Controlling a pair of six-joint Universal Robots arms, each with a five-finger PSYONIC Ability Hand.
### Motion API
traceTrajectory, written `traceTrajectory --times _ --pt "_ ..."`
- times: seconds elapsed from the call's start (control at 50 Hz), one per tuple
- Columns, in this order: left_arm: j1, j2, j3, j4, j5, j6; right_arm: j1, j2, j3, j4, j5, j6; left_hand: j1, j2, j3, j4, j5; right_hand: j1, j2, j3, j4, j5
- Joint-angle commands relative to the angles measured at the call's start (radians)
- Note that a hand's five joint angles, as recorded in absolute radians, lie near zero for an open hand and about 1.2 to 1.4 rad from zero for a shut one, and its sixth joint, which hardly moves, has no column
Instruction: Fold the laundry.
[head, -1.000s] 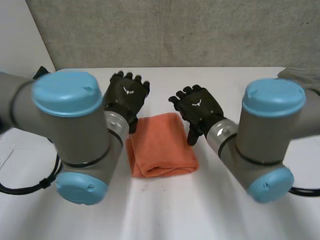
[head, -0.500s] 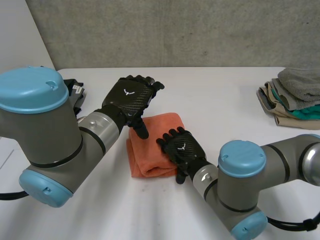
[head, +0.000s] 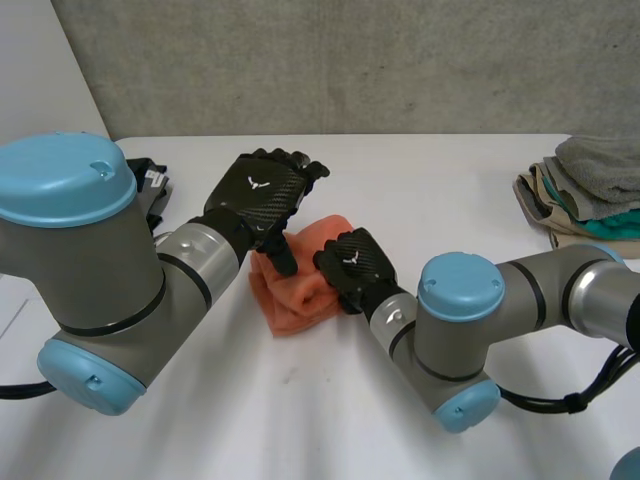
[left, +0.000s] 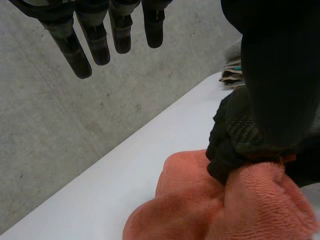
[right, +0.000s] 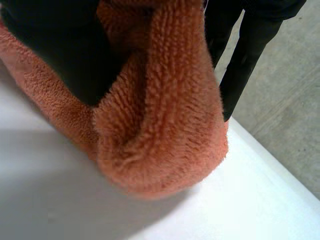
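- The orange terry-cloth towel (head: 300, 285) is found just left of the frame's centre in the head view, on the white table (head: 430, 180). It is bunched into a thick wad rather than laid flat.
- The black right hand (head: 352, 265) is clenched on the towel's edge toward the frame's right. In the right wrist view the cloth is seen gathered against its palm.
- The black left hand (head: 262, 195) is held over the towel's upper left part, fingers straight and nothing grasped (its thumb points down close to the cloth).
- A stack of folded grey, teal and beige cloths (head: 585, 190) is set at the frame's right edge, well apart.
- The towel is judged already folded.
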Motion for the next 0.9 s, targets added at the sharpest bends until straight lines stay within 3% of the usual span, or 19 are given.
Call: traceTrajectory --times 0.02,0.24,0.3,0.4,0.54,0.72,0.9 --pt "-0.004 0.014 0.012 0.009 0.003 -0.002 -0.01 -0.045 -0.086 -0.018 0.004 0.009 0.006 -0.01 -0.018 -0.01 -0.021 0.399 0.257 0.253 0.246 0.32" --pt "-0.033 0.11 0.012 0.102 0.018 0.002 -0.215 -0.154 -0.239 -0.176 -0.038 0.023 -0.012 -0.028 -0.036 -0.027 -0.039 0.399 0.257 0.253 0.246 0.32" --pt "-0.058 0.124 0.012 0.114 0.06 0.002 -0.29 -0.149 -0.303 -0.208 -0.039 0.047 -0.015 -0.031 -0.039 -0.03 -0.042 0.399 0.257 0.253 0.246 0.32" --pt "-0.078 0.133 0.013 0.119 0.141 0.0 -0.467 -0.108 -0.415 -0.239 -0.048 0.148 -0.015 -0.031 -0.039 -0.03 -0.042 0.399 0.257 0.253 0.246 0.32" --pt "-0.091 0.143 0.015 0.121 0.157 0.0 -0.652 0.001 -0.535 -0.239 -0.068 0.221 -0.012 -0.028 -0.036 -0.027 -0.039 0.399 0.257 0.253 0.246 0.32" --pt "-0.104 0.118 0.004 0.119 0.16 0.002 -0.898 0.201 -0.552 -0.254 -0.281 0.31 -0.006 -0.022 -0.03 -0.021 -0.033 0.399 0.257 0.253 0.246 0.32" --pt "-0.121 0.107 -0.004 0.119 0.163 0.0 -1.022 0.274 -0.434 -0.3 -0.484 0.316 -0.009 -0.025 -0.033 -0.024 -0.036 0.399 0.257 0.253 0.246 0.32"
